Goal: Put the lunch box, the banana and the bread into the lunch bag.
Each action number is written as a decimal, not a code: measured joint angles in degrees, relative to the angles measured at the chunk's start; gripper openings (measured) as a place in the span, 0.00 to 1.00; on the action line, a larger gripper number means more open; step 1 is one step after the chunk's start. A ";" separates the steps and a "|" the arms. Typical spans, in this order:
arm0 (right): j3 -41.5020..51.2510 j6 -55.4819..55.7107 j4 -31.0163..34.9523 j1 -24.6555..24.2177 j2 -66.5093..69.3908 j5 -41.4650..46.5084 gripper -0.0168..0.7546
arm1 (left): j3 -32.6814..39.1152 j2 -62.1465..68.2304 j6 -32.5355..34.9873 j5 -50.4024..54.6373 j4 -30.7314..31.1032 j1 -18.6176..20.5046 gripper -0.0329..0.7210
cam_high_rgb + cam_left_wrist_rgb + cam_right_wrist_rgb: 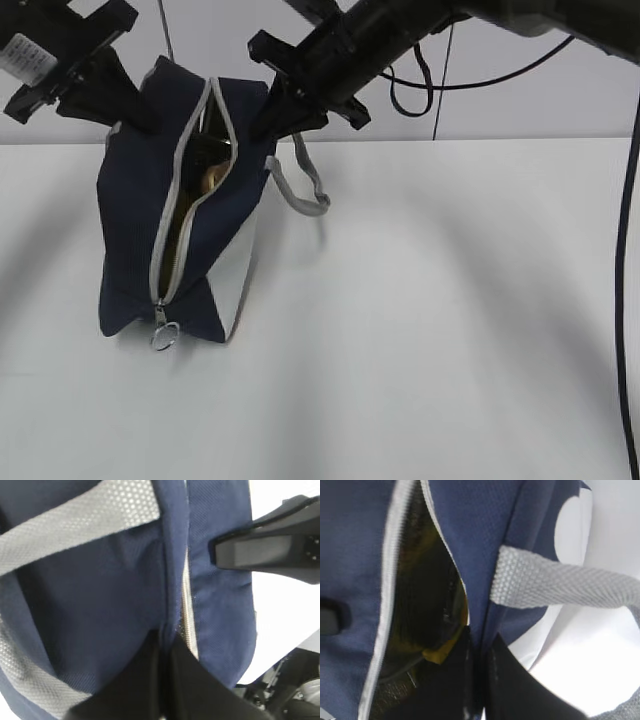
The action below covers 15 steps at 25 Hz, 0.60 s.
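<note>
Navy lunch bag (135,250) on table (450,330), zip slit running front-to-back btwn both hands; left hand (135,120) pinching its left lip, right hand (268,125) its right; bread (208,180) glimpsed inside

White table (450,330) below a pale wall (520,110), black cables (625,300) hanging.

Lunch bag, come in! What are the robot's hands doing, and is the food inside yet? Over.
Left gripper and right gripper shut on lunch bag rims. Zipper open, something yellow inside. Nothing in the way.
</note>
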 joint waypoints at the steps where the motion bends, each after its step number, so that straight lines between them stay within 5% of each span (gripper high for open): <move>1: -0.48 0.35 -0.92 0.00 -0.59 0.29 0.01 | 0.00 0.00 0.22 -0.24 -1.37 0.00 0.04; 10: -1.59 5.04 -15.59 -1.19 -8.08 1.20 0.01 | 0.00 0.66 1.76 -8.35 -12.44 -2.99 0.04; 15: -1.59 5.63 -18.27 -2.11 -9.10 1.68 0.01 | 0.00 1.70 1.76 -13.19 -15.70 -6.53 0.04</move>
